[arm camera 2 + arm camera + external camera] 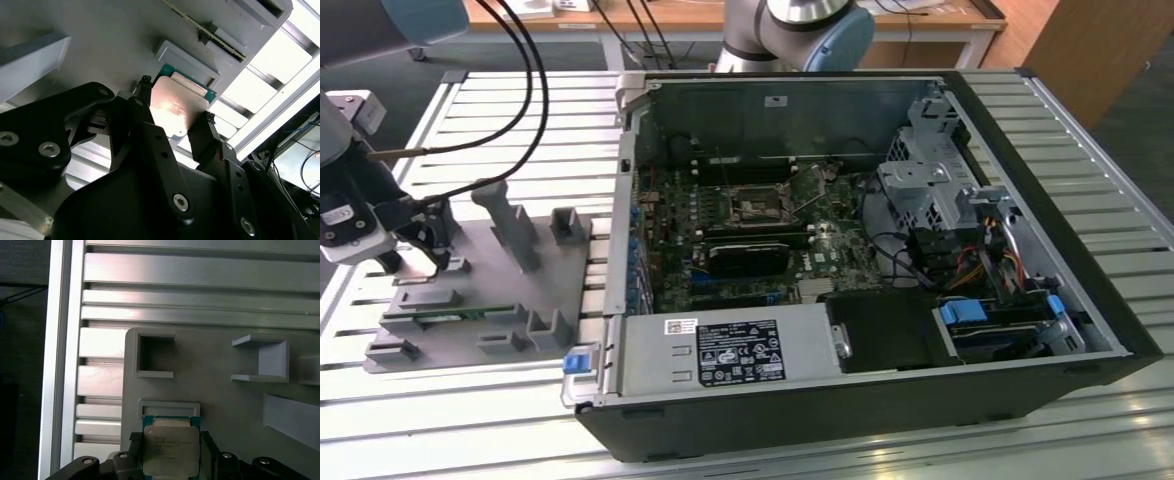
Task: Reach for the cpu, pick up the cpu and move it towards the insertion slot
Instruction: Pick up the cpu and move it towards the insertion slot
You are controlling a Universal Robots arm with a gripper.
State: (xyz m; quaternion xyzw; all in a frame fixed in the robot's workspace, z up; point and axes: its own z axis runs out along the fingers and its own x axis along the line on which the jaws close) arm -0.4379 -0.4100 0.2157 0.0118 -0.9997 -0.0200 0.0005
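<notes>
We find the cpu (171, 452) held flat, silvery lid up on a green substrate, between the gripper's fingers, just out of its pocket in the grey fixture (225, 405). In the exterior view, the insertion slot (757, 207), a square metal frame with a dark centre, lies on the motherboard (834, 255), at 2 o'clock from that fixture.

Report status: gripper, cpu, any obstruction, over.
Gripper low at the small flat silvery-grey square cpu, gripping it. Cpu just out of its pocket in the grey plastic fixture. Shiny-framed square insertion slot uncovered in the open black computer case.
</notes>
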